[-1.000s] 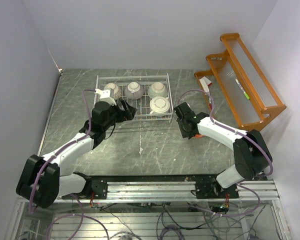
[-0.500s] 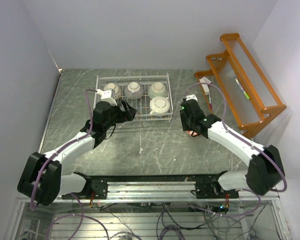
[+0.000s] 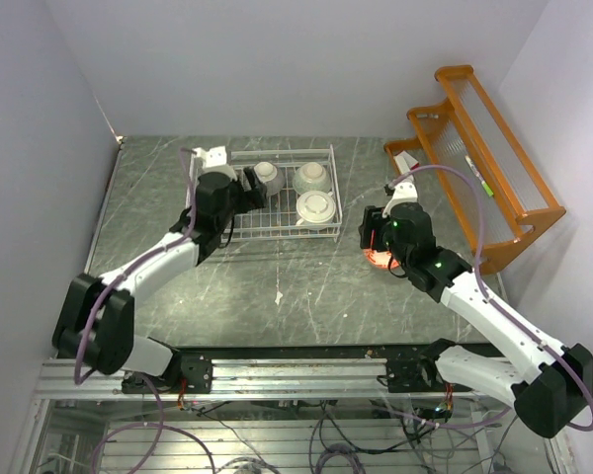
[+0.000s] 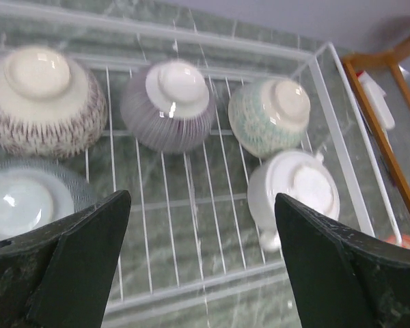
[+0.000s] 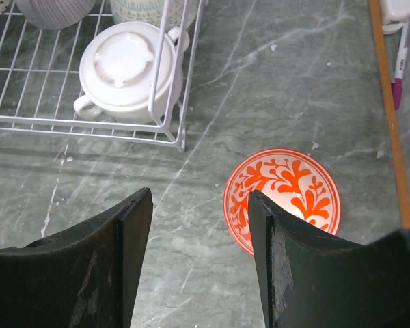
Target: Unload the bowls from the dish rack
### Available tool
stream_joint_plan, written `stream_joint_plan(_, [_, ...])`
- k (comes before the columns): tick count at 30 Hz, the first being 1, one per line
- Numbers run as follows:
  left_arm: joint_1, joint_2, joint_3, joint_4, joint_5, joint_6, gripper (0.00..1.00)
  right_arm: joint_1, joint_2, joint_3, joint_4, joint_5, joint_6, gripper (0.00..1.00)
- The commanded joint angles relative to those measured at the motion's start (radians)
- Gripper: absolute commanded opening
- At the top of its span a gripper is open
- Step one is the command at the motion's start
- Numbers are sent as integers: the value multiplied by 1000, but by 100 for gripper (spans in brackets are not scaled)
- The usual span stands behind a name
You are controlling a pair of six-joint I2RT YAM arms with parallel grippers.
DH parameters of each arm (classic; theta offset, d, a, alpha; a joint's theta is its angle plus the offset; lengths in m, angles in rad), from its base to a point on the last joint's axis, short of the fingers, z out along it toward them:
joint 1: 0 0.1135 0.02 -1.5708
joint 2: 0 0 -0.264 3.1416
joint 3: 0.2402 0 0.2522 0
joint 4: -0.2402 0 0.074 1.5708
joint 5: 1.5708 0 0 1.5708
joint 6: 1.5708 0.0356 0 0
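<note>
Red bowl [image 5: 281, 196] sits on tabletop [image 5: 273, 89] beside rack [image 4: 191, 205]; five bowls [image 4: 178, 96] remain inside. Left tool [image 4: 198, 266] and right tool [image 5: 199, 260] are spread, empty.

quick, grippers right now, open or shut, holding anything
left gripper: open, empty, over the dish rack
right gripper: open, empty, above the red-and-white bowl
</note>
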Motion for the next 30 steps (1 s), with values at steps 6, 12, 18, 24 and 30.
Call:
stream_joint_plan(6, [-4,299,386,-80,-137,176,92,-3,25,-10,71,-38,8,58])
stream_joint_plan(12, [-3,483,540,-75,-144,224,97,-5,50,-17,108,-38,5,57])
stream_joint_plan(18, [-2,607,579,2,-146,247,99,-5,94,-4,110,-15,-19,57])
stream_joint_plan(24, [9,674,608,44,-150,273,99,-6,127,-10,132,4,-64,57])
stream_joint_plan(30, [18,707,626,63,-131,289,92,-6,140,-16,151,9,-73,57])
